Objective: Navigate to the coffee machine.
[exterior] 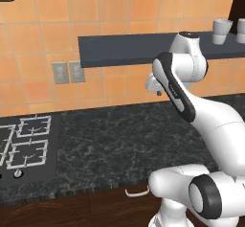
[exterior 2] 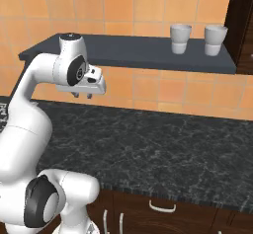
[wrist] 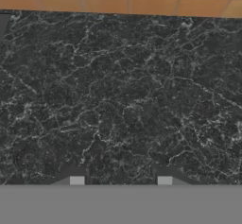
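— So, where's the coffee machine?
— Can't see it from this counter [exterior 2: 163, 144]. Probably heavy and rigid; we drive there, not lift it.
— Gripper [exterior 2: 82, 95]?
— Fingers apart, holding nothing.

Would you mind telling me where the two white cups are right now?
The cups stand side by side, apart, on the dark shelf, near its right end, above the counter; in the left base view they sit at the upper right.
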